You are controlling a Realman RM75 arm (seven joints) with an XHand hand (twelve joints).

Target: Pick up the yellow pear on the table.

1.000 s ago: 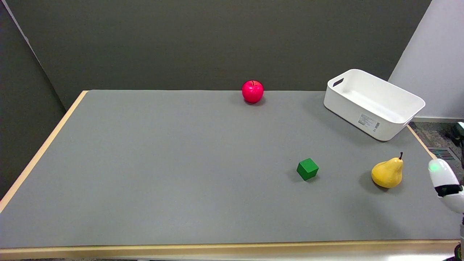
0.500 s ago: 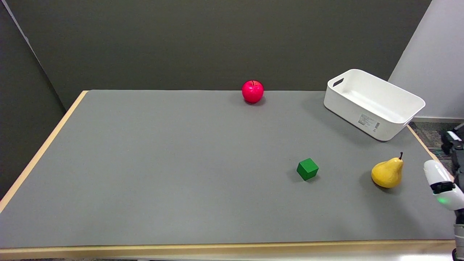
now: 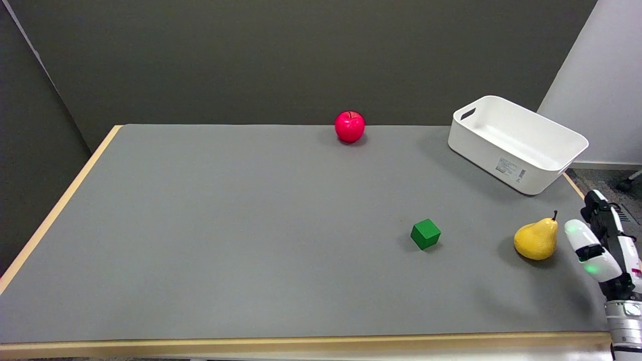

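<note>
- Grey matte table top [image 3: 251,240] with pale wooden edging; largest item, carrying everything listed below.
- White plastic rectangular bin [image 3: 516,143] with cut-out handle and printed label; far right corner of table, nothing visible inside.
- White-and-black robot right hand [image 3: 599,235] on white arm, entering at lower right; just beside yellow pear on its right, no contact visible. Nothing seen held. Fingers mostly hidden and partly cut off by picture edge, but hand open. Green light glowing on white shell.
- Yellow plastic-looking pear [image 3: 536,239] with short dark stem; resting on table near right edge, stem leaning up and right toward hand, shadow directly beneath, so not lifted.
- Red glossy apple [image 3: 349,126]; far edge of table, middle, well apart from pear.
- Green small cube [image 3: 425,233]; left of pear, near but apart, tilted corner toward camera.
- Progress, judged: approach nearly complete, hand alongside target. Remaining: closing fingers round pear body, then raising it off table. Grasp and lift both not yet done.
- Hidden or unclear: palm side of hand; exact gap between hand and pear; hand height above table; lower arm cropped at picture corner; floor objects beyond right table edge too small to identify.
</note>
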